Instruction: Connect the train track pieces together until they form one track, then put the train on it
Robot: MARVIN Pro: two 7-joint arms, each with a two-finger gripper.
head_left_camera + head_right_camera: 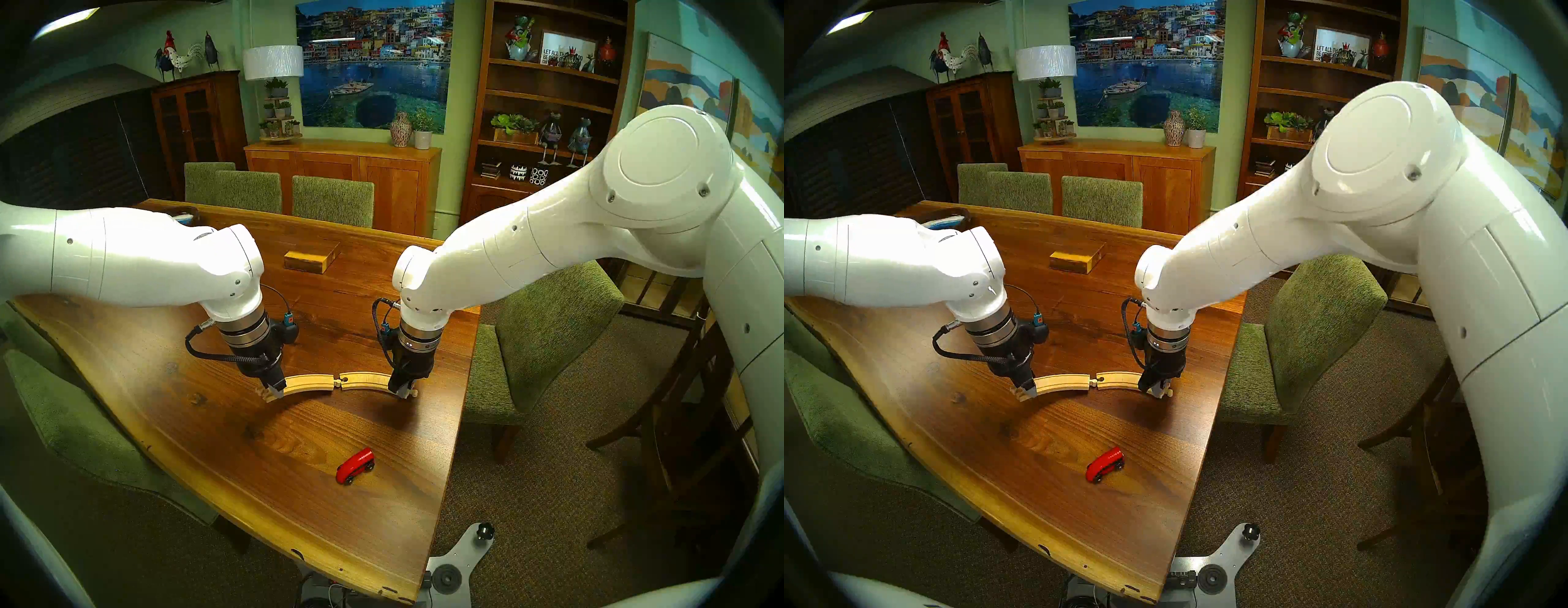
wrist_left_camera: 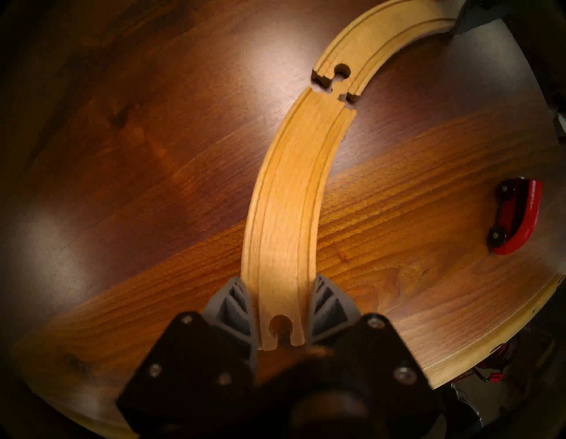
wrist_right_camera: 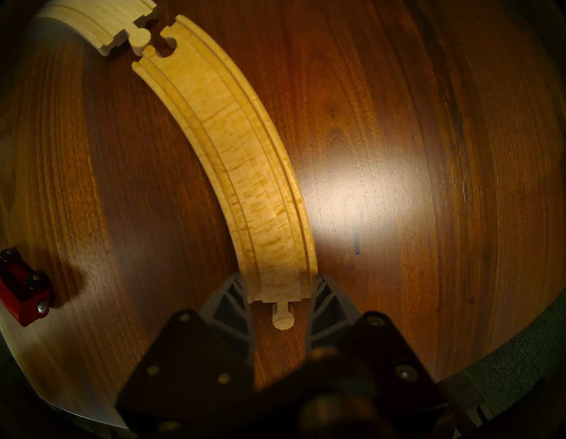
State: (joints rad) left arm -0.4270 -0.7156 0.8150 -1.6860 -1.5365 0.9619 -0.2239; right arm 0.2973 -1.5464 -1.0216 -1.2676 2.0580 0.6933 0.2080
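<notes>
Two curved pale wooden track pieces are held end to end above the table as a shallow arc. My left gripper (image 1: pixel 273 388) (image 2: pixel 280 285) is shut on the outer, socket end of the left track piece (image 1: pixel 307 384) (image 2: pixel 288 199). My right gripper (image 1: pixel 403 388) (image 3: pixel 279 282) is shut on the outer, peg end of the right track piece (image 1: pixel 367 379) (image 3: pixel 232 147). At the middle, the left piece's peg (image 3: pixel 141 38) sits at the mouth of the right piece's socket (image 3: pixel 167 46), slightly offset and not seated. The red train (image 1: pixel 355 465) (image 1: pixel 1105 465) stands on the table nearer me, untouched.
A rectangular wooden block (image 1: pixel 312 257) lies farther back on the table (image 1: pixel 169 403). A dark bowl (image 1: pixel 184 214) sits at the far left corner. Green chairs (image 1: pixel 547 339) stand around; the table's right edge runs close to my right gripper.
</notes>
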